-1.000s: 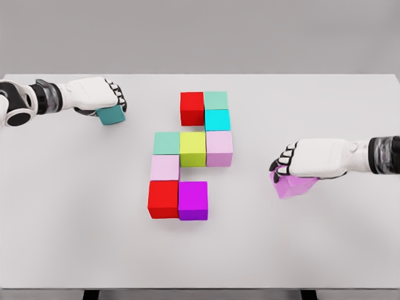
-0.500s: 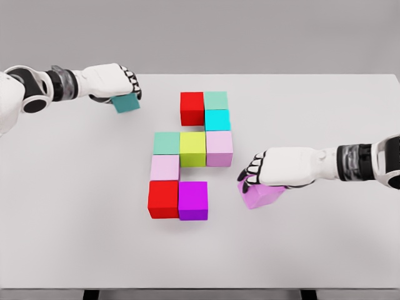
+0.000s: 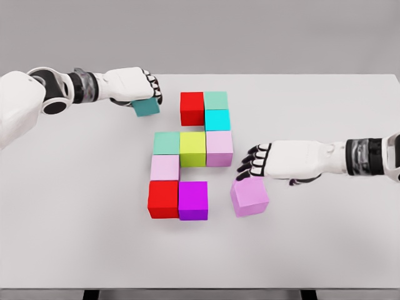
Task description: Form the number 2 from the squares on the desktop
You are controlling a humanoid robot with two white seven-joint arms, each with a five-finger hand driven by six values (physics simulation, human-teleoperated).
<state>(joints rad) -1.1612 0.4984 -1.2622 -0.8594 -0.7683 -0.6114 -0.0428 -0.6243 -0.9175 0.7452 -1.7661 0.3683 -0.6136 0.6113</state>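
Table: one white rectangular desktop (image 3: 75, 219) carrying everything.
Arms: two white; left hand (image 3: 132, 85) top left, right hand (image 3: 284, 160) at right.
Cubes: eleven in all.
Assembled group: nine touching cubes, namely two red (image 3: 192, 108) (image 3: 164, 199), two mint green (image 3: 216, 100) (image 3: 167, 143), two pale pink (image 3: 219, 148) (image 3: 165, 167), one cyan (image 3: 217, 120), one yellow-green (image 3: 193, 149), one magenta (image 3: 193, 200).
Teal cube (image 3: 147, 107): gripped in curled left fingers, left of the upper red cube.
Loose pink cube (image 3: 249, 197): on the table, near the magenta one.
Right fingers: loosely spread just above the pink cube, holding nothing.
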